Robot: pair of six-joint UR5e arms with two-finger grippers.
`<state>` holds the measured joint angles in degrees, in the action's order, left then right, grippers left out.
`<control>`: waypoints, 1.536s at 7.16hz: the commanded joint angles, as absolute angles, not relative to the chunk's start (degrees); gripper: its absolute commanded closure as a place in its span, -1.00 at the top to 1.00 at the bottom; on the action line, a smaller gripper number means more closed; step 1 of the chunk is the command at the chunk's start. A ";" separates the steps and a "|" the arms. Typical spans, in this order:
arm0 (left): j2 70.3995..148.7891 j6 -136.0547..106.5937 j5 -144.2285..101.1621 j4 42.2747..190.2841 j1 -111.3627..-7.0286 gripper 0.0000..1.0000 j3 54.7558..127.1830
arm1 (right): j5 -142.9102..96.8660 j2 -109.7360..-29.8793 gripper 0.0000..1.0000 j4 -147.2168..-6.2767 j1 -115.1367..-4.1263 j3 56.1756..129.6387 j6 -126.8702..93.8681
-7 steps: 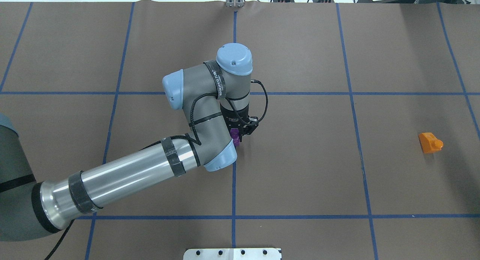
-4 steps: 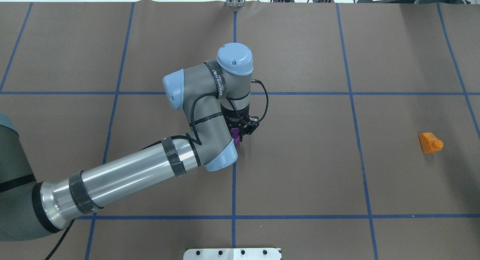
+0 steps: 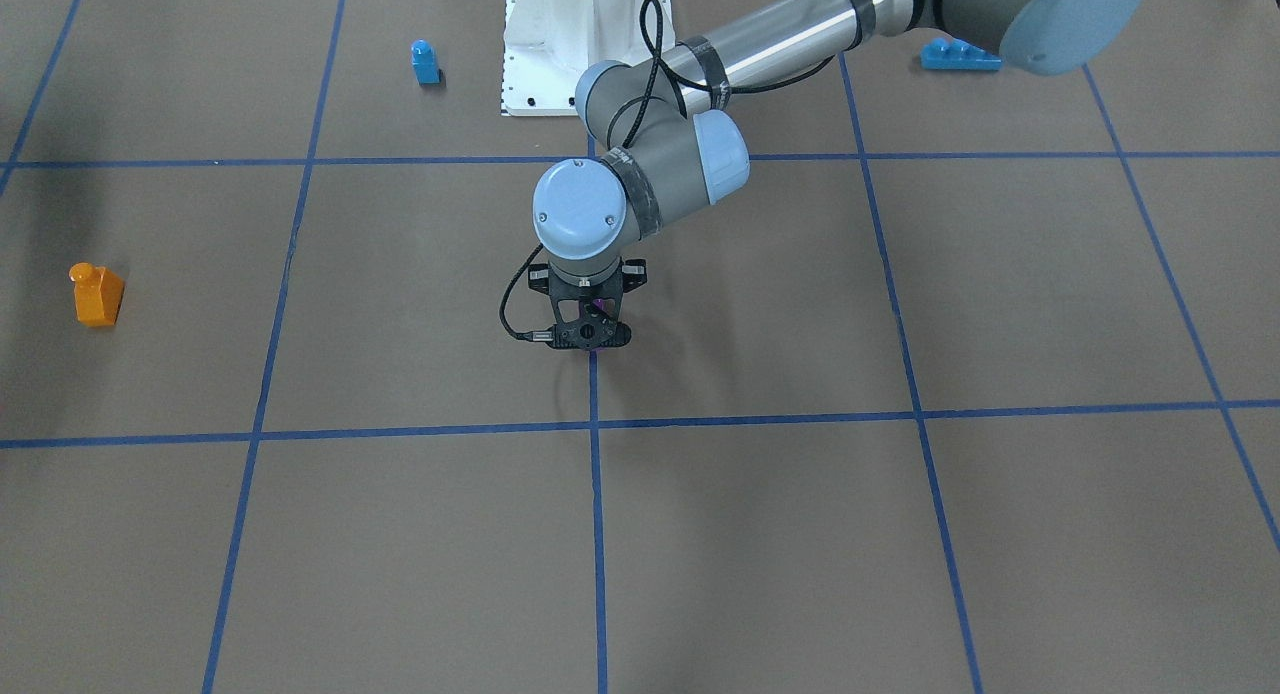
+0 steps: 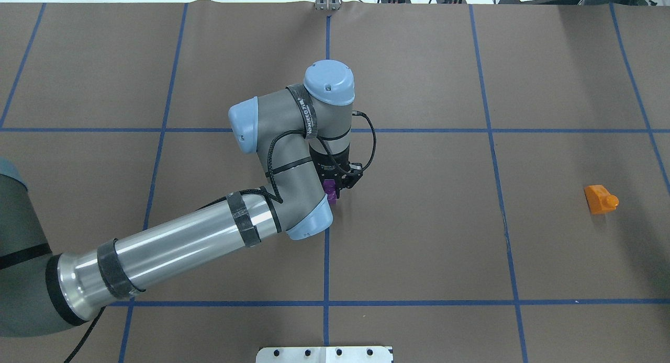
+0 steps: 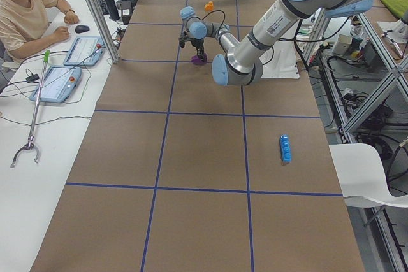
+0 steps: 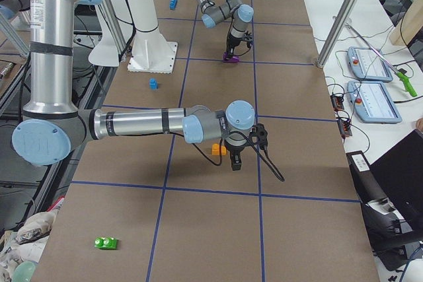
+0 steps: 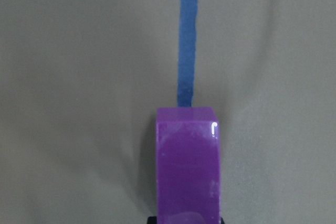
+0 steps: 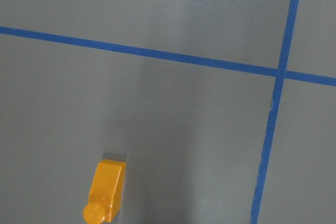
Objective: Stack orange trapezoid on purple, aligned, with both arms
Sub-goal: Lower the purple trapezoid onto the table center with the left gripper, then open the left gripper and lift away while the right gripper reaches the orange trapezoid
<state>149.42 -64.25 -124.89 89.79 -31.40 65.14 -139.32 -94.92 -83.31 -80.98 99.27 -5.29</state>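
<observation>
The purple block (image 4: 330,188) sits in my left gripper (image 4: 336,186), low over the table's centre blue line; the jaws stand shut on it. It fills the bottom centre of the left wrist view (image 7: 186,166) and shows from the left side (image 5: 199,60). The orange trapezoid (image 4: 601,199) lies alone on the table at the far right, also in the front view (image 3: 97,294) and the right wrist view (image 8: 105,198). My right gripper (image 6: 236,160) shows only from the right side, just beside the orange trapezoid (image 6: 215,149); I cannot tell whether it is open or shut.
A small blue single-stud block (image 3: 425,62) stands near the robot's base plate (image 3: 580,44). A long blue brick (image 3: 960,54) lies on the robot's left side. A green block (image 6: 106,243) lies near the right end of the table.
My left wrist has stayed almost still, and so has the purple block. The orange trapezoid has not moved.
</observation>
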 commanded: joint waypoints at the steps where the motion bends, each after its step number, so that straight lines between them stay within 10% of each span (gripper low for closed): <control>1: 149.41 -64.25 -124.89 89.82 -31.20 -1.00 65.13 | -139.39 -94.92 1.00 -83.23 -80.86 99.23 -5.36; 4: 149.33 -64.25 -124.89 89.82 -31.20 -0.65 65.13 | -139.39 -94.92 1.00 -83.32 -80.86 99.23 -5.36; 5: 149.33 -64.16 -124.89 90.00 -31.20 0.35 65.13 | -139.39 -94.92 1.00 -83.32 -80.86 99.23 -5.27; 7: 149.33 -64.16 -124.89 91.40 -31.20 0.84 64.42 | -139.31 -94.92 1.00 -83.32 -80.77 99.23 -5.27; 11: 149.41 -64.25 -125.42 91.59 -35.40 0.99 69.50 | -138.61 -94.92 1.00 -82.01 -78.42 99.66 -8.58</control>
<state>149.45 -64.24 -125.21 92.27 -33.39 66.90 -138.97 -94.92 -82.93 -79.99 99.32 -6.19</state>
